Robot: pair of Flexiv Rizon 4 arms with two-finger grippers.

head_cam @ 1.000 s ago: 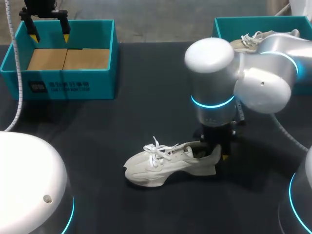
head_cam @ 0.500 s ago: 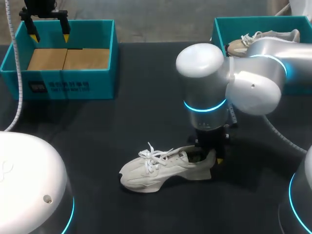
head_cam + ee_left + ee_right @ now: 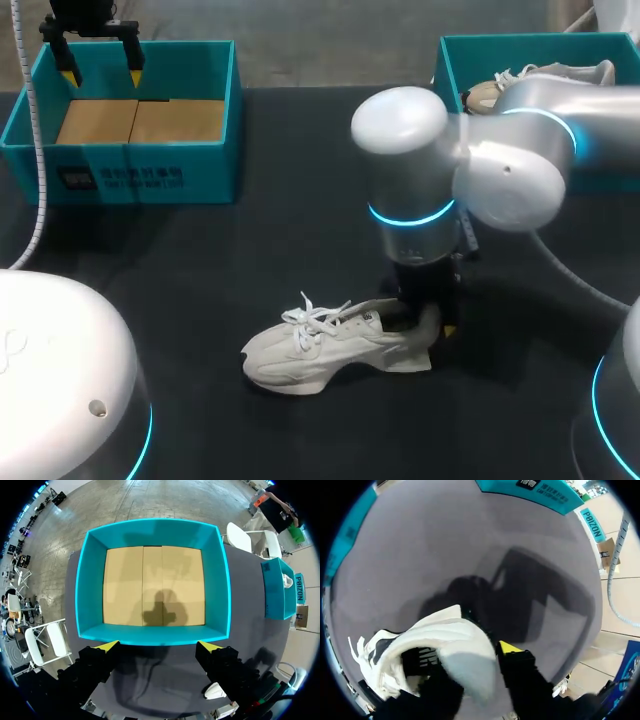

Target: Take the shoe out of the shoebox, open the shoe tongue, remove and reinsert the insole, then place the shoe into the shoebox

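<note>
1. Right hand (image 3: 430,320), reaching in from the right arm, pinches the heel of the white shoe (image 3: 320,345). In the right wrist view one yellow-tipped finger (image 3: 509,646) sits against the outside of the heel. The other finger is hidden by the shoe, probably inside the opening.
2. Gripping the heel keeps the front of the shoe free. The laces (image 3: 312,312) and tongue are uncovered, which suits the next step of opening the tongue.
3. The shoe lies on the dark worktop (image 3: 250,250), near its middle. The toe points toward the robot's left and the opening faces up. It is out of any box, so the first step looks done. Whether the sole rests fully on the surface cannot be told.
4. Left hand (image 3: 100,60) hangs above the back wall of the left shoebox (image 3: 150,175), well apart from the shoe. Its fingers are spread and hold nothing.
5. The left wrist view looks straight down into that box, which shows only a bare cardboard floor. It appears to be kept free to take the shoe back.
6. The right shoebox (image 3: 445,60) stands at the back right of the worktop. A second shoe (image 3: 540,75) lies in it, partly hidden by the right arm.
</note>
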